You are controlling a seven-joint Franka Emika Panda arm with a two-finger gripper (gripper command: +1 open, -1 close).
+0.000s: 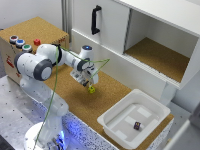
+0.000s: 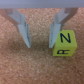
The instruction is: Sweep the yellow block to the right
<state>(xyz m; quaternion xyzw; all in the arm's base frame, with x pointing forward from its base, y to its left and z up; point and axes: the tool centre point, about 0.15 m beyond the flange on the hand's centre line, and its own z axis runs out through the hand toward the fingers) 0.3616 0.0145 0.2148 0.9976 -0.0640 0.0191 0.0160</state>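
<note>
The yellow block (image 2: 64, 43), lettered N and R in black, sits on the cork counter (image 1: 75, 100), well apart from the white tub (image 1: 111, 123) holding a small dark cube (image 1: 137, 125). The gripper (image 2: 41, 39) stands released, grasping nothing; one fingertip (image 2: 58, 39) is just beside the block, which lies outside the jaws.

Cork-topped bench (image 1: 75, 102) carries it all, running through the exterior view from ten o'clock to four o'clock. Dead centre sits the yellow block (image 1: 92, 90), flat on the cork; the wrist view shows black letters on its faces. Down at four o'clock a white tray (image 1: 111, 124) rests on the cork. A cork-topped box (image 1: 35, 27) sits at ten o'clock.
</note>
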